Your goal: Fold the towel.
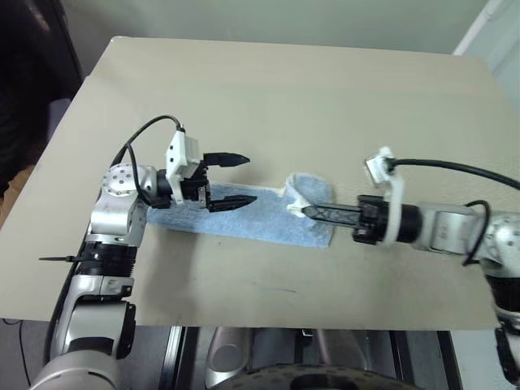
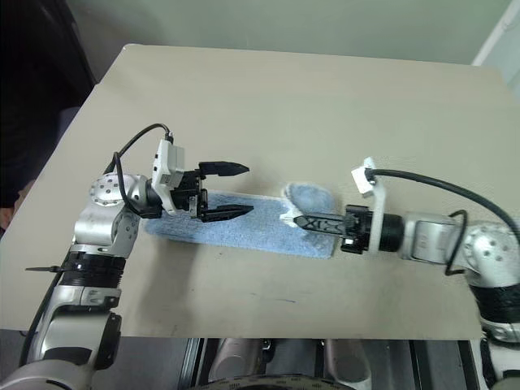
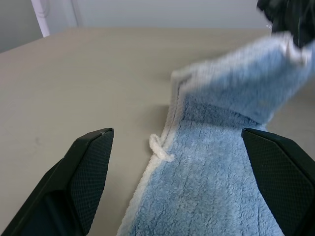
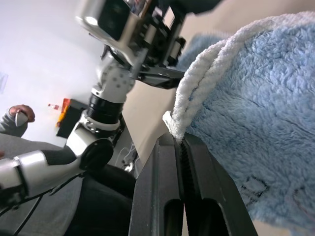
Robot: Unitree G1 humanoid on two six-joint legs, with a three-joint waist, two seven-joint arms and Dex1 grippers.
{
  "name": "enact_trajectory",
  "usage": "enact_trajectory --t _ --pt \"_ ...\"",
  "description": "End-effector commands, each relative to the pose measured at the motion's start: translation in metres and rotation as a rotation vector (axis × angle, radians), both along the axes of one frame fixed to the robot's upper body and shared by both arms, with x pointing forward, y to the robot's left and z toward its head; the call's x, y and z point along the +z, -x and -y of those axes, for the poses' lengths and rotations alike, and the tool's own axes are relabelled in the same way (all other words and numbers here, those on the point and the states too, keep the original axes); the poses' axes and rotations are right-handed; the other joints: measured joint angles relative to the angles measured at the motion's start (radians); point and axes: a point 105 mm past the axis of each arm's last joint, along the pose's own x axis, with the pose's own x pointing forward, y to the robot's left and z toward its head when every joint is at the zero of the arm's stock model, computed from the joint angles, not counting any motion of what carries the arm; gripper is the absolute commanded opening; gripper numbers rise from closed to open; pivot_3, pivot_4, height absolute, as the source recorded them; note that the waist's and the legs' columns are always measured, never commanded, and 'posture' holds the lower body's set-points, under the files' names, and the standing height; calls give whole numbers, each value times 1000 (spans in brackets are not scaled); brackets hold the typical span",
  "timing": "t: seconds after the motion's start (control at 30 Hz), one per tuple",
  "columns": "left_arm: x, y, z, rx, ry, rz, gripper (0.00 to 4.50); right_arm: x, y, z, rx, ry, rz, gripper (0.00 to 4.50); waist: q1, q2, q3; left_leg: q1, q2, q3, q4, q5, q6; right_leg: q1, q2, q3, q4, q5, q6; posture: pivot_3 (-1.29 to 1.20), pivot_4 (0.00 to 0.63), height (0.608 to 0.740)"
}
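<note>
two grippers over tabletop [image 1: 268,89]. towel [image 1: 244,219] lies flat at centre, its 3 o'clock end lifted and curled. right gripper [image 1: 307,211] pinches that white edge; left gripper [image 1: 231,180] spread wide above 9 o'clock end. risk: thin edge pinch slips, fold flops short or crooked.

A lab or test room: a bare beige surface [image 1: 268,89] filling the frame's middle, plain pale walls [image 1: 268,16] along the top.
</note>
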Motion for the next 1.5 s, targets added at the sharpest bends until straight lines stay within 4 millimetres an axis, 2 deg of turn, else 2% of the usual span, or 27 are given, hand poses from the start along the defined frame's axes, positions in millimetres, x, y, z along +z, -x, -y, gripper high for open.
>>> enact_trajectory --t 0.03,0.2,0.37,0.63,0.67,0.8,0.87,0.93,1.07,1.1,1.2,1.23,1.33,1.5 --pt "10 3 2 -3 9 44 4500 -7 -13 -9 -19 45 34 26 -1 0 0 0 0 0 0 1 0 -1 0 0 0 1 0 0 150 697" --pt "9 4 1 7 10 44 4500 -22 -30 -17 -67 96 87 26 -3 0 0 -1 0 0 0 2 0 -3 0 0 0 5 -4 0 150 697" --pt "5 8 0 9 -7 48 4500 -29 -30 -23 -61 106 106 26 -7 0 0 -1 1 1 0 3 -1 -5 0 1 1 7 -7 0 150 697" --pt "7 5 -2 24 4 56 4500 -28 -24 -35 -31 61 120 26 -7 0 0 -1 1 2 0 5 -2 -6 0 1 2 8 -9 0 150 697" --pt "8 3 -3 27 2 59 4500 -27 -23 -35 -32 58 127 508 -7 0 0 -1 1 2 0 5 -2 -6 0 1 2 8 -9 0 150 697" --pt "9 1 -3 28 4 64 4500 -23 -19 -36 -17 32 151 1642 -7 0 0 -1 1 2 0 5 -2 -6 0 1 2 8 -9 0 150 697" --pt "10 -1 -3 31 9 68 4500 -19 -14 -36 2 19 176 2424 -8 0 0 -1 1 2 0 5 -3 -7 0 1 2 8 -9 0 150 697" --pt "12 -3 -4 37 12 76 4500 -12 -9 -35 17 1 203 3026 -8 0 0 -1 1 2 0 5 -3 -7 0 1 2 8 -9 0 150 697" --pt "20 -10 -2 51 45 97 4500 17 -12 -20 -54 -117 288 4353 -7 0 0 -1 1 3 0 5 -3 -6 0 1 2 9 -9 0 150 697" --pt "24 -11 0 48 71 99 4500 26 -13 -15 -82 -142 333 4480 -6 0 0 -2 1 3 0 5 -3 -6 0 1 2 9 -9 0 150 697" --pt "30 -4 8 -8 141 51 4500 35 -11 -5 -105 -143 405 4480 -7 0 0 -2 1 3 0 5 -3 -6 0 1 2 9 -9 0 150 697" --pt "29 -1 10 -32 151 24 4328 34 -12 -4 -120 -126 429 4499 -8 0 0 -1 1 3 0 5 -3 -6 0 1 2 9 -9 0 150 697" --pt "24 12 13 -105 172 -65 3658 34 -27 5 -256 -133 479 3925 -8 0 0 -1 2 3 -1 6 -3 -6 1 1 2 8 -9 0 150 697" --pt "10 24 21 -177 165 -138 1829 18 -45 10 -376 -61 527 2139 -10 0 0 0 2 3 -1 7 -4 -6 1 2 2 10 -9 0 150 697"
